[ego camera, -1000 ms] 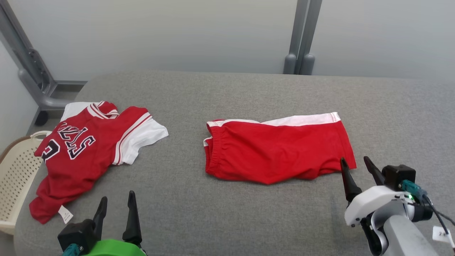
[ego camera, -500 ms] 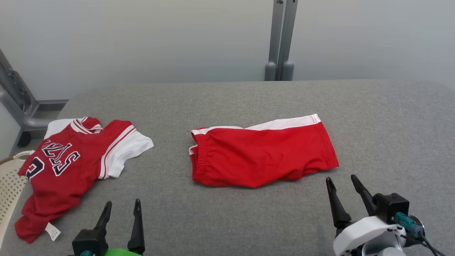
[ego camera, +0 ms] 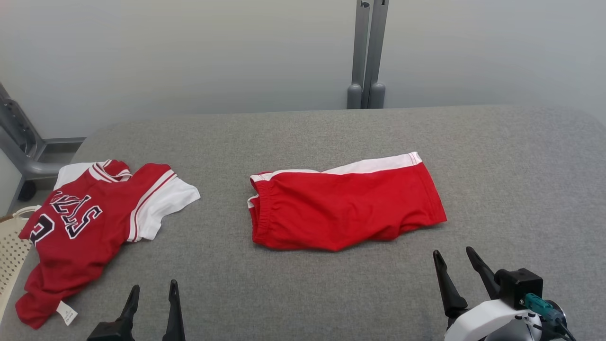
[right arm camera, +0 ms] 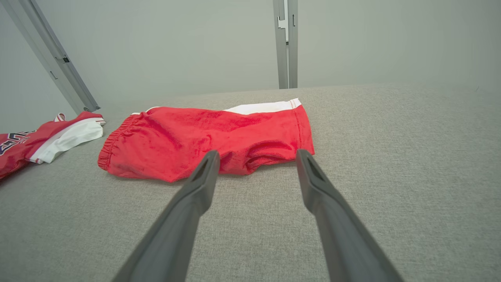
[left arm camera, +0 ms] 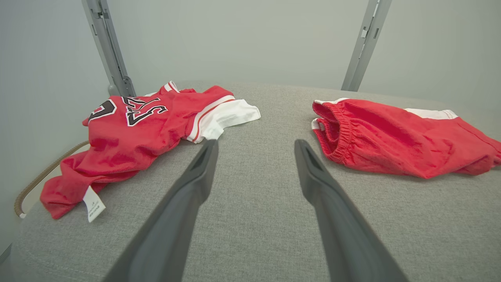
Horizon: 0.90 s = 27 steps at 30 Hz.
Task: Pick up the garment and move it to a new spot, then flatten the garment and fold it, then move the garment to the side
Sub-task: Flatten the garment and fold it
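Red shorts (ego camera: pixel 345 213) with a white side stripe lie doubled over in the middle of the grey padded table (ego camera: pixel 521 166). A red and white jersey (ego camera: pixel 90 222) with dark lettering lies rumpled at the table's left edge. My left gripper (ego camera: pixel 154 285) is open at the near edge, between the two garments, holding nothing. My right gripper (ego camera: pixel 452 252) is open a little short of the shorts' right hem. The left wrist view has the left gripper (left arm camera: pixel 255 143) over bare table, jersey (left arm camera: pixel 145 121) left, shorts (left arm camera: pixel 391 137) right. The right gripper (right arm camera: pixel 257 152) points at the shorts (right arm camera: pixel 203 133).
A cream perforated basket (ego camera: pixel 9 251) stands off the table's left side, below the jersey. A grey upright post (ego camera: pixel 364 52) rises behind the table, and a grey frame (ego camera: pixel 19 142) stands at the back left. Bare grey surface spreads right of the shorts.
The head camera has tilted up and turned, shifting the whole picture. My right gripper has drawn back toward me, away from the shorts' hem. Neither garment has moved on the table.
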Motion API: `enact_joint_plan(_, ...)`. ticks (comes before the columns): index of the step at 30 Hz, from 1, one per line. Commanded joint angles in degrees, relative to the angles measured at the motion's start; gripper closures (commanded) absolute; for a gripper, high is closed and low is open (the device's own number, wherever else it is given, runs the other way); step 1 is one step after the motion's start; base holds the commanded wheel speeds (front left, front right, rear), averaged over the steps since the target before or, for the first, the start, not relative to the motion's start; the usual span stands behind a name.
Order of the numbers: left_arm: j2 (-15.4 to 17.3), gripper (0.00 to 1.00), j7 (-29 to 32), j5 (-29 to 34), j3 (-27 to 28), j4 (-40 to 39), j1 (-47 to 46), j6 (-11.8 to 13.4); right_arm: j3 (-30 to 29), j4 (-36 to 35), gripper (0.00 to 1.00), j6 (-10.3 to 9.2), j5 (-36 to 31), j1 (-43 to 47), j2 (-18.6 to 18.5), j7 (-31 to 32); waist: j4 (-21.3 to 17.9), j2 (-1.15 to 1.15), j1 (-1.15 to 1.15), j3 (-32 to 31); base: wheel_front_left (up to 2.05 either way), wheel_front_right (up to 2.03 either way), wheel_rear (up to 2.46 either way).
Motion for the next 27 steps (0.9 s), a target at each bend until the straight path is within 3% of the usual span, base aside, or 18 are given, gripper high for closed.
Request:
enact_joint_plan(1, 0.1, 0.0, -0.2, -0.5, 0.2, -0.1, 0.8, 0.2, -0.1, -0.4, 0.0, -0.06, -0.1, 0.4, -0.1, 0.1, 0.1, 0.0, 0.0, 0.1, 0.0, 0.0, 0.0)
enact_joint_plan(12, 0.1, 0.0, 0.3, -1.4, -0.2, -0.8, 0.3, 0.1, -0.2, -0.4, 0.0, -0.06, 0.1, -0.9, -0.1, 0.9, 0.3, 0.0, 0.0, 0.7, 0.0, 0.0, 0.0)
enact_joint_plan(16, 0.4, 0.0, 0.5, -1.0, -0.3, -1.1, 0.1, 0.5, -1.7, 1.0, 0.0, -0.06, 0.6, -3.6, -0.1, 5.0, 0.1, 0.0, 0.0, 1.1, 0.0, 0.0, 0.0)
enact_joint_plan(20, 0.5, 0.0, 0.8, -0.9, -0.7, -1.4, -0.6, 0.4, -2.5, 2.4, 0.0, -0.05, 0.1, -8.9, -0.1, 12.9, 0.3, 0.0, 0.0, 2.0, 0.0, 0.0, 0.0)
enact_joint_plan(22, 0.6, 0.0, 1.1, -0.7, -1.1, -1.6, -1.2, 0.3, -3.5, 4.3, 0.0, -0.07, -3.0, -12.9, -0.1, 22.1, 0.8, 0.0, 0.0, 2.8, 0.0, 0.0, 0.0)
enact_joint_plan(27, 0.5, 0.0, 1.3, -0.3, -2.1, -2.1, -2.2, -0.2, -5.9, 5.5, 0.0, -0.05, -5.4, -20.1, -1.0, 37.1, 2.4, 0.0, 0.0, 4.9, 0.0, 0.0, 0.0)
